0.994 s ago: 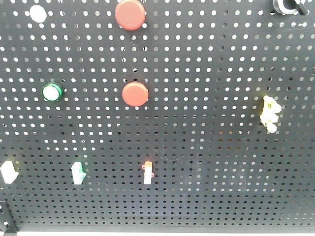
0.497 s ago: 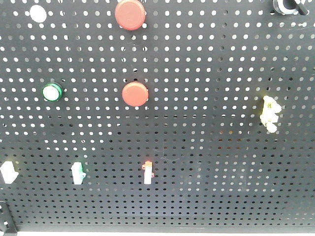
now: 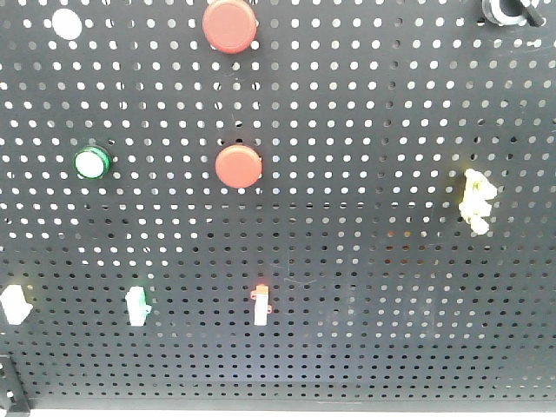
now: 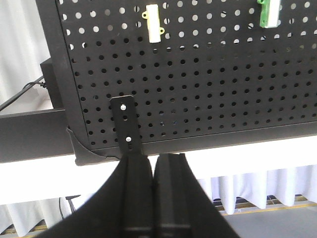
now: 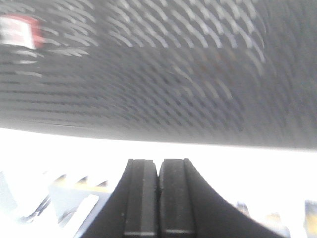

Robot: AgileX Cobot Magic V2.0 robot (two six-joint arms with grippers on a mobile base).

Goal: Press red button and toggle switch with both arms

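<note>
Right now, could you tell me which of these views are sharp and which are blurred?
Front view: sharp, the pegboard holes crisp, the red button slightly washed out. Left wrist view: sharp on the board, the left gripper soft. Right wrist view: heavy motion blur smears the holes into streaks; white glare below, above the right gripper.

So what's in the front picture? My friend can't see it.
A black pegboard fills the view, with two red buttons one above the other, a green-ringed button to their left, and small switches lower down. No arms are in view.
</note>
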